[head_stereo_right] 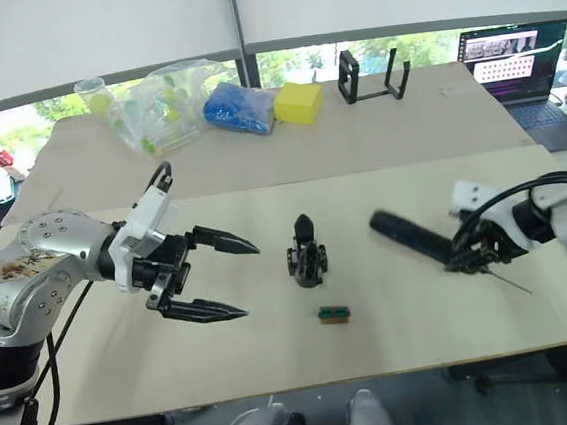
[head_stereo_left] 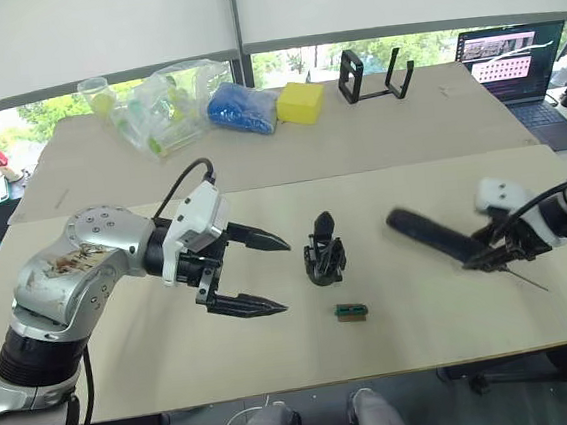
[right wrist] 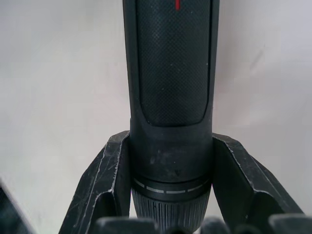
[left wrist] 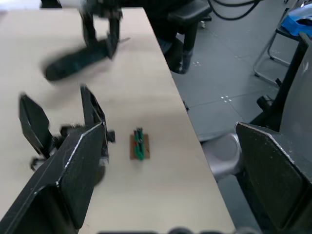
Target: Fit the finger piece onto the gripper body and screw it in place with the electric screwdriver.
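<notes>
- The gripper body (head_stereo_left: 323,250) is standing upright near the middle of the front table (head_stereo_left: 425,329), two pointed black fingers sticking up from it.
- I cannot tell whether the finger piece is already sitting on that body; nothing loose that matches it is lying on the table top.
- A small green block (head_stereo_left: 350,312) is lying flat just in front of the body, apart from it.
- The electric screwdriver (head_stereo_left: 436,236) is being gripped by the right gripper (head_stereo_left: 495,249), whose two fingers are clamping the barrel from both sides close to the bit end, as the right wrist view is showing plainly.
- The tool is lying nearly level over the table, its rounded end pointing toward the body and its thin bit (head_stereo_left: 527,279) pointing away to the robot's right and slightly down.
- Judging by this, the screwing is not yet under way: the bit is facing away from the body and is well apart from it, so the tool needs turning before it can drive anything.
- The left gripper (head_stereo_left: 252,273) is hovering just left of the body, fingers spread wide and holding nothing, tips aimed toward it.
- The left arm is reaching in bent at the elbow from the robot's left, the right arm from the far right edge.
- On the back table are sitting a black frame stand (head_stereo_left: 375,75), a yellow block (head_stereo_left: 300,101), a blue bundle (head_stereo_left: 243,108), clear plastic bags (head_stereo_left: 165,105) and a laptop (head_stereo_left: 515,60).
</notes>
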Available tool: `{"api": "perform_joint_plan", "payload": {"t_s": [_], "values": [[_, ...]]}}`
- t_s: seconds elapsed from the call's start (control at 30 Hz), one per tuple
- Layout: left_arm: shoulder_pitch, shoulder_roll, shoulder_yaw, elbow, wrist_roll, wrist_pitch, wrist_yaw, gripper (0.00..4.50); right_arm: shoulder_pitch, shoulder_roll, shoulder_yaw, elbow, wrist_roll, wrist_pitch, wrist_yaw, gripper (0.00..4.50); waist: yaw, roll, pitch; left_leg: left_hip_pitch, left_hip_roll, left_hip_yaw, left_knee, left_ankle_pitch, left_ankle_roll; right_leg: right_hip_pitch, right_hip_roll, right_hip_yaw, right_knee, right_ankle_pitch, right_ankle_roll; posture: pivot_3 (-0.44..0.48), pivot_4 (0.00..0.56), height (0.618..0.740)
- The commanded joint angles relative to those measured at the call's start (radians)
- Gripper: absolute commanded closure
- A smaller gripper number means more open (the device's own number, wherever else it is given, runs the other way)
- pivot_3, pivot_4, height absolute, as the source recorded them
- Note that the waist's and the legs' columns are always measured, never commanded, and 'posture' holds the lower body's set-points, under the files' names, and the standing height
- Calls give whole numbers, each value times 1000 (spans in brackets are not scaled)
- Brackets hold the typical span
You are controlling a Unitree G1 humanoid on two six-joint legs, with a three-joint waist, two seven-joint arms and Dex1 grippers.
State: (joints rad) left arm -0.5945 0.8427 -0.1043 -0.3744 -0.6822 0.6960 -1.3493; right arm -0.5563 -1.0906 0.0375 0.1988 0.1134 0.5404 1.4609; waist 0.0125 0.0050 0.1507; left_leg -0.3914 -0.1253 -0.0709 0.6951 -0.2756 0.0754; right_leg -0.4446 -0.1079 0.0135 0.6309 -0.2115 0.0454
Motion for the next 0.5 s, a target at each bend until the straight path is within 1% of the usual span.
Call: {"api": "perform_joint_plan", "payload": {"t_s": [0.03,0.07,0.13,0.2,0.27,0.3,0.33,0.37,0.43,0.5], "values": [[19,17,-2,11,24,-42,-27,0,89,65,-336,-257,215,209,-129,2590,3,0,0,0,0,0,0,0,0,0,0,0,0,0,0,0,150,740],[24,16,-9,17,31,-48,-33,0,125,112,-425,-335,266,261,-183,2590,3,0,0,0,0,-1,0,0,0,1,0,0,0,0,0,0,150,740],[34,18,-20,24,38,-57,-49,0,175,190,-543,-463,346,332,-273,2590,6,0,0,1,0,-2,0,0,0,2,0,1,0,0,0,0,150,740],[47,16,-44,34,47,-71,-77,0,248,345,-674,-662,462,398,-413,2590,9,0,0,1,0,-2,0,0,0,3,0,1,0,0,0,0,150,740],[63,9,-71,51,72,-107,-103,0,328,504,-754,-842,577,435,-552,2590,11,0,0,2,0,-3,-1,0,0,4,0,2,0,0,0,0,150,740],[71,3,-80,61,87,-127,-109,0,367,557,-770,-907,620,433,-597,2590,12,0,0,2,0,-3,-1,0,0,3,1,2,0,0,0,0,150,740],[76,0,-84,69,96,-142,-114,0,395,586,-778,-948,653,431,-631,2590,11,0,0,2,0,-3,-1,0,0,3,0,3,0,0,0,0,150,740],[85,-13,-96,81,117,-168,-108,0,453,630,-773,-1007,694,407,-649,2590,12,0,0,2,0,-3,-1,0,0,3,1,3,0,0,0,0,150,740],[107,-40,-118,104,157,-224,-103,0,573,707,-711,-1121,730,322,-660,2590,12,0,0,3,-1,-2,-1,0,0,4,1,2,0,0,0,0,150,740],[117,-76,-123,127,177,-248,-76,0,630,762,-630,-1176,725,263,-701,2590,8,0,0,4,-1,-2,-1,0,0,5,3,1,0,0,0,0,150,740]]}}
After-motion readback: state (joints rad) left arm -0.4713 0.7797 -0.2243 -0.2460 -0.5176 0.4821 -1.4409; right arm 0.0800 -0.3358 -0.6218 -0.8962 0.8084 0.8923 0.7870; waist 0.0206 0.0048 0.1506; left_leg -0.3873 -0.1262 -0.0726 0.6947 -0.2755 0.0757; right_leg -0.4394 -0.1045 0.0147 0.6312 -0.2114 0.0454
